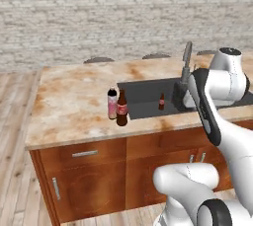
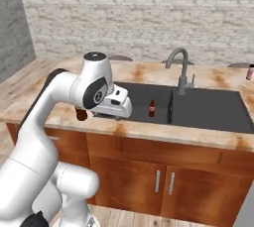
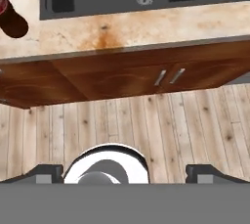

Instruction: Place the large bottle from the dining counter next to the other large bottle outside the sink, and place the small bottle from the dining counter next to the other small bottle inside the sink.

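- The gripper (image 3: 125, 171) had its two dark finger tips standing wide apart with nothing between them, pointed down at the wooden floor (image 3: 146, 120) in front of the reddish-brown cabinet (image 3: 122, 78).
- The tall dark-brown glass bottle with a red label (image 1: 122, 108) stood upright on the beige-and-orange marbled stone desk (image 1: 74, 101), outside the dark grey rectangular sink (image 1: 143, 96), at its 9 o'clock side.
- The thick pink-and-white bottle with a black cap (image 1: 112, 102) stood just beside it, at its 10 o'clock.
- The tiny dark-brown red-labelled bottle (image 1: 161, 101) stood upright inside the sink.
- The tiny pale-pink bottle with a dark cap (image 2: 250, 72) stood on the desk at 2 o'clock of the sink, well apart from the others.
- The curved grey metal faucet (image 2: 181, 70) rose at the sink's 12 o'clock edge.
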